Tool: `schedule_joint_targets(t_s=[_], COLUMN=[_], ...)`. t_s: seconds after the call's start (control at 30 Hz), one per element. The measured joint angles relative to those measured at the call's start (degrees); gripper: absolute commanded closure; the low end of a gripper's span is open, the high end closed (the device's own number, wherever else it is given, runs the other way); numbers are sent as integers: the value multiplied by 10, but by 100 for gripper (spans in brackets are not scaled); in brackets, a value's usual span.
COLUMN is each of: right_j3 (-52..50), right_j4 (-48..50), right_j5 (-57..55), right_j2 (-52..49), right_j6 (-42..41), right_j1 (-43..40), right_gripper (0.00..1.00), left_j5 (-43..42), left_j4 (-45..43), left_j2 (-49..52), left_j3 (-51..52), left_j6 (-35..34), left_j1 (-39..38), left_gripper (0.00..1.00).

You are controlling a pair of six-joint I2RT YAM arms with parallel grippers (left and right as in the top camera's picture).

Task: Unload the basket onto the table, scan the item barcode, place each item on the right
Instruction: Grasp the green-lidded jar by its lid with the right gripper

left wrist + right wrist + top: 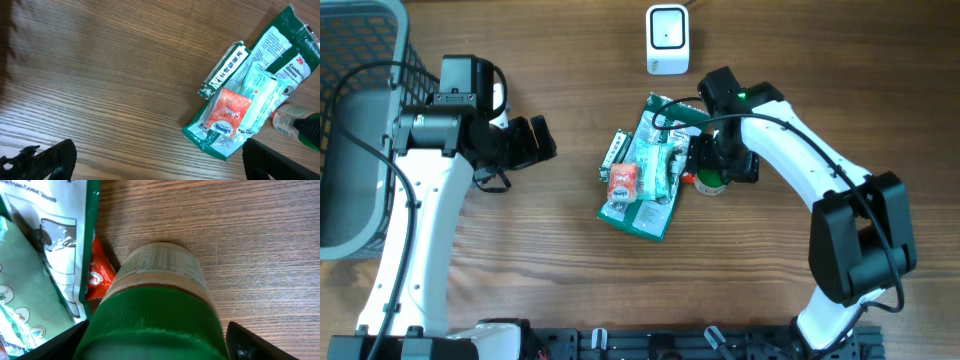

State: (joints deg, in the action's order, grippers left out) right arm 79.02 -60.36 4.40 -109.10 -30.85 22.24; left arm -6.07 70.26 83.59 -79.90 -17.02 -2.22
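A jar with a green lid (709,183) lies on its side right of a heap of packets; its printed label (162,265) points up toward the wrist camera. My right gripper (711,170) is down over the lid (160,330), one finger on each side and a thin gap showing at the right one, so it stands open. The white scanner (667,38) stands at the table's far edge. My left gripper (542,143) hovers wide open left of the heap and holds nothing; in its wrist view (160,167) only bare wood lies between the fingers.
The heap holds a green glove packet (650,215), an orange sachet (623,181) and a white and green stick pack (613,150). A small red sachet (97,277) lies against the jar. A grey wire basket (360,40) fills the far left corner.
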Motion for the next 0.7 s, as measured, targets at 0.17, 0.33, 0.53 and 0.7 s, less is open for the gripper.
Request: schedule_joint_targets(t_s=[0.17, 0.33, 0.53, 0.7], right_j3=[0, 0, -15, -23], right_j4=[7, 6, 9, 11], right_j5=[0, 0, 0, 0], right_j2=[0, 0, 0, -2], right_j6=[-4, -14, -26, -28], right_j1=[2, 2, 2, 2], right_gripper=[17, 21, 22, 23], left_j5=[0, 0, 2, 2], left_j4=[0, 0, 0, 0], left_j2=[0, 0, 0, 0], left_j3=[0, 0, 0, 0], left_j6=[0, 0, 0, 0], left_j1=[0, 0, 0, 0], left_gripper=[0, 0, 0, 0])
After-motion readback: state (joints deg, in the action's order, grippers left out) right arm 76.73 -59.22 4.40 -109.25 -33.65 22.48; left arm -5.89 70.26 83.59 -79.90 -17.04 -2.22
